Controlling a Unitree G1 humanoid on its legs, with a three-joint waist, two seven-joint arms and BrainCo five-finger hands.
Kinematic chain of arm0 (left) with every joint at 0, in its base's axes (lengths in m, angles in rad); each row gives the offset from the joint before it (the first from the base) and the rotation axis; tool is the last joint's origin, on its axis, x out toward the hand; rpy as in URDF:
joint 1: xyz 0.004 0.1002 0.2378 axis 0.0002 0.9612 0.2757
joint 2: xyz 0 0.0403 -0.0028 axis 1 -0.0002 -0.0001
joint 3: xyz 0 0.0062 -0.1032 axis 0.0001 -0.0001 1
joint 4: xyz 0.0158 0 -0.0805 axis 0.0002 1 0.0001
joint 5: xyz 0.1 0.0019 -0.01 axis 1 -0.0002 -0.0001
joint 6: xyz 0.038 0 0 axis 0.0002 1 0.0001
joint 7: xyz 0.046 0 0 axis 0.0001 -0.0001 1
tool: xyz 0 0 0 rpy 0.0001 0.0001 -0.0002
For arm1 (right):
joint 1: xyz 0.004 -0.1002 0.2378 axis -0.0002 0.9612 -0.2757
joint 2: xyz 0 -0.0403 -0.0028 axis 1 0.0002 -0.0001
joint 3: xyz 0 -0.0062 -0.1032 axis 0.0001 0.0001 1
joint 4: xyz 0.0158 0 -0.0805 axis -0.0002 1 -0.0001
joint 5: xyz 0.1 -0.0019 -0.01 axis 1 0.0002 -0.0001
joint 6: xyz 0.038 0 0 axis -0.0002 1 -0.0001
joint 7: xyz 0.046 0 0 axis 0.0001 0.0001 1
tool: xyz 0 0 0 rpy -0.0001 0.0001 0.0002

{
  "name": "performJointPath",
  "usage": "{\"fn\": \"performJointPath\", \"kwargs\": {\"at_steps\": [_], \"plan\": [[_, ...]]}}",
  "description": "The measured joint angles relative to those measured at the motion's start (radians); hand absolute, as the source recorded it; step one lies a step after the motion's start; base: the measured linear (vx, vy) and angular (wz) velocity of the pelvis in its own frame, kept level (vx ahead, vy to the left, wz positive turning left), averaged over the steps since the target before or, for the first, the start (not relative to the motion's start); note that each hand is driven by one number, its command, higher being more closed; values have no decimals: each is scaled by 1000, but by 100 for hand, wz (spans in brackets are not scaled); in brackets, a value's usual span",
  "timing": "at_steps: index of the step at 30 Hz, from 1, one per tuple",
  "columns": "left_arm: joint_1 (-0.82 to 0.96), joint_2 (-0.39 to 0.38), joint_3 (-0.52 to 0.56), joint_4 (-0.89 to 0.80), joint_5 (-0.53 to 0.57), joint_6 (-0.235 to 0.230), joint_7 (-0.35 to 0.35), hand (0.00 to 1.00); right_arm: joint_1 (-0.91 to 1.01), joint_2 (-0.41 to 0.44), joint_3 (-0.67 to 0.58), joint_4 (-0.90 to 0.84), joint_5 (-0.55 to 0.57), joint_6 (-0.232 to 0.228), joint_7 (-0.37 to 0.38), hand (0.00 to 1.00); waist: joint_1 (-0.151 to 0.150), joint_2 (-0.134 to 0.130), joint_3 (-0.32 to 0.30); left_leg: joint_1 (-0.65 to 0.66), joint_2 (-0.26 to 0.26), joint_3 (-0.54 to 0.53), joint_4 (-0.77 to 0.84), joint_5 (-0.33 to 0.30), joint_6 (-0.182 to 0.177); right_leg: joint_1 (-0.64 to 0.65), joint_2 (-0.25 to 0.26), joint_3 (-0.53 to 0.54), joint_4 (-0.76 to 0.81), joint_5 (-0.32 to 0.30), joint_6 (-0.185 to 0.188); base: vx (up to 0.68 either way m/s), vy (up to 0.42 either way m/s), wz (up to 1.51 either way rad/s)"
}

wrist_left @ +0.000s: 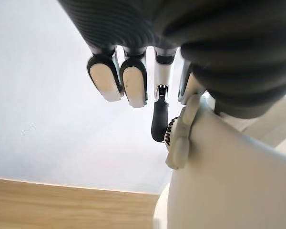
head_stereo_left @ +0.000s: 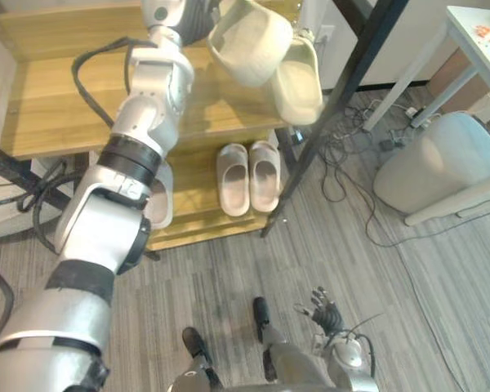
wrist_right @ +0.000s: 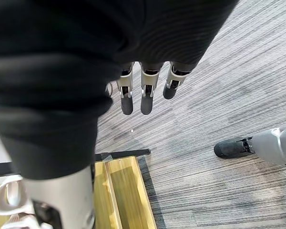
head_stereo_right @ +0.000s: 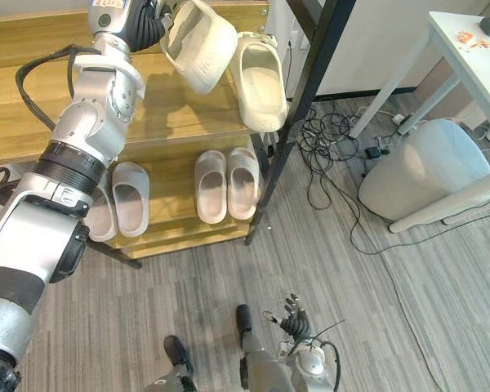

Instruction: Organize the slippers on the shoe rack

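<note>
My left hand is raised over the upper wooden shelf and shut on a cream slipper, which hangs tilted in the air. In the left wrist view its fingers curl beside the slipper's rim. A second cream slipper lies just right of it, at the shelf's right end. On the lower shelf stands a pair of slippers, with another pair to the left, partly behind my arm. My right hand hangs open low over the floor, its fingers straight.
A black slanted rack post borders the shelves on the right. Loose cables lie on the grey floor beyond it. A pale rounded seat and a white table stand at the right.
</note>
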Motion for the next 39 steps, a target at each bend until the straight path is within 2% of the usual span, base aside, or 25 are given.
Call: {"fn": "performJointPath", "kwargs": {"at_steps": [1, 2, 4, 5, 6, 7, 9, 13, 15, 17, 20, 23, 28, 32, 34, 36, 37, 39], "plan": [[-1, 5, 0, 0, 0, 2, 0, 100, -10, -2, 0, -1, 1, 0, 0, 0, 1, 1, 11, 0, 1, 0, 0, 2, -1, 0, 1, 0, 0, 0, 0, 17, 32, 0], [-1, 5, 0, 0, 0, 3, 0, 0, -12, -3, 0, -1, 1, 0, 0, 0, 1, 2, 13, 0, 1, 0, 0, 2, -1, 0, 1, 0, 0, 0, 0, 0, 0, 0], [-6, 5, 0, 0, 0, 2, 0, 0, -21, -9, 1, -6, 2, 0, -1, 0, 2, 2, 25, -3, 1, -1, 0, 2, -3, -1, 1, 1, -2, -4, 1, 26, 40, 10], [-14, 5, 0, 0, 0, 2, 0, 0, -14, -11, 1, -22, 2, 0, -2, 0, 0, -3, 26, -11, -6, -1, 0, 18, -12, 0, -12, -1, -1, -52, 9, 33, 40, 19], [-17, 5, 0, 0, 0, 1, 0, 0, -12, -11, 1, -25, 2, 0, -3, 0, -2, -6, 27, -11, -11, -1, 0, 25, -13, 2, -17, -2, -1, -74, 11, 59, 46, 26], [-36, 5, 0, -13, 0, 1, 0, 0, -17, -22, 2, -31, 2, 1, -6, 0, 2, -12, 38, -22, -20, 1, -4, 42, -16, -10, -32, -27, 5, -129, -22, 39, 29, 11], [-42, 4, 0, -13, -1, 5, -1, 0, -22, -24, 7, -32, 3, 1, -9, 0, 4, -13, 39, -30, -16, 0, -5, 56, -24, -16, -35, -58, 5, -128, -23, 48, 26, 5], [-55, -9, -6, -13, -2, 5, 0, 0, -18, -24, 9, -34, 4, 2, -10, 0, 0, -13, 39, -30, -23, -2, -5, 60, -20, -12, -47, -86, 8, -122, -21, 104, 52, 10], [-73, -10, -6, -13, -2, 4, 0, 0, -17, -22, 10, -35, 17, 2, -10, 0, -1, -13, 39, -30, -33, -7, -5, 56, -14, -8, -59, -95, 11, -110, -32, 119, 103, 14], [-82, -10, -6, -13, -2, 6, 0, 0, -17, -16, 16, -35, 20, 2, -10, 0, -3, -13, 39, -29, -39, -20, -3, 52, -8, 0, -65, -103, 11, -106, -29, 102, 92, 18], [-85, -10, -6, -13, -2, 14, -1, 0, -19, -15, 31, -36, 20, 2, -9, 0, -1, -14, 39, -27, -38, -36, 0, 46, 0, 7, -68, -106, 11, -76, -5, 101, 102, 13], [-85, -9, -5, -13, -6, 14, -1, 0, -19, -15, 31, -36, 20, 3, -10, 0, 2, -14, 39, -27, -38, -45, 0, 29, 11, 8, -69, -102, 10, -50, -5, 46, 80, 2], [-85, -14, 1, -13, -39, 13, -1, 0, -22, -15, 31, -36, 20, 9, -10, 0, 4, -14, 39, -27, -38, -54, 0, 28, 14, 13, -70, -100, 7, -47, -5, 14, 49, 4], [-82, -44, 54, -13, -125, 11, 0, 0, -24, -16, 30, -35, 20, 14, -11, 0, 6, -13, 39, -24, -38, -54, -5, 33, 9, 21, -71, -98, 0, -61, -7, 3, 24, 2], [-54, -64, 101, -41, -193, 0, 11, 0, -20, -15, 30, -33, 20, 16, -13, 0, 6, -18, 42, -10, -47, -55, -6, 37, 6, 37, -81, -101, 1, -108, -25, 28, 27, 7], [-1, -95, 166, -87, -270, -13, 37, 0, -22, -16, 31, -25, 20, 27, -17, 0, 13, -13, 44, -4, -43, -54, -6, 44, -4, 39, -77, -107, 9, -127, -20, 39, 26, 0], [58, -127, 202, -142, -364, -34, 61, 0, -22, -16, 33, -13, 20, 35, -22, 0, 14, -13, 44, -4, -40, -57, -6, 48, -7, 41, -74, -115, 12, -130, -22, 40, 23, 6], [117, -151, 213, -187, -456, -55, 78, 0, -24, -16, 33, 7, 19, 38, -28, 0, 20, -13, 44, -3, -41, -59, -6, 49, -6, 44, -77, -120, 14, -128, -25, 48, 32, 8]]}}
